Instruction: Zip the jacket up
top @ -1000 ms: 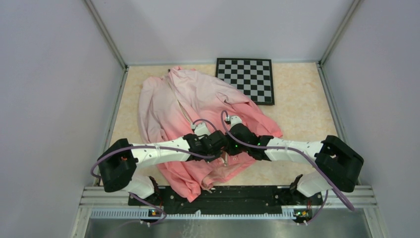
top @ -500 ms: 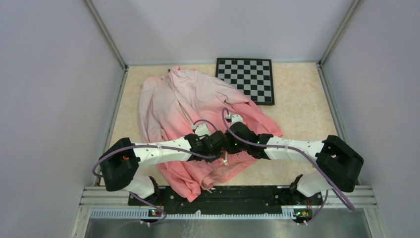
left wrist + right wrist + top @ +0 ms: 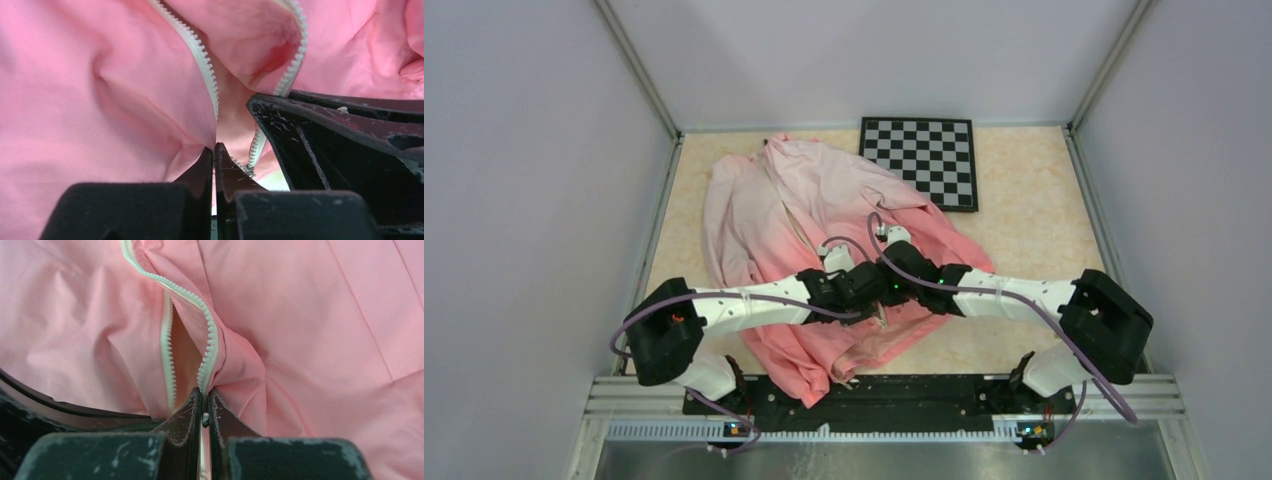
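Observation:
The jacket [image 3: 824, 200] lies crumpled on the table, pale pink at the far end and coral near me, its front unzipped. My left gripper [image 3: 869, 290] and right gripper [image 3: 890, 288] meet nose to nose over its lower front. In the left wrist view the left gripper [image 3: 215, 147] is shut on the coral fabric edge under one white zipper row [image 3: 200, 55]; the other row [image 3: 296, 55] curves beside the right gripper's fingers [image 3: 340, 150]. In the right wrist view the right gripper [image 3: 204, 392] is shut on the jacket's edge at the foot of a zipper row [image 3: 210, 335].
A black-and-white checkerboard [image 3: 921, 160] lies at the back right, touching the jacket's shoulder. Grey walls close in the table on the left, right and back. The jacket's hem [image 3: 814, 375] reaches the metal rail [image 3: 624, 395] at the near edge.
Both grippers, still shut on the jacket, have hardly moved.

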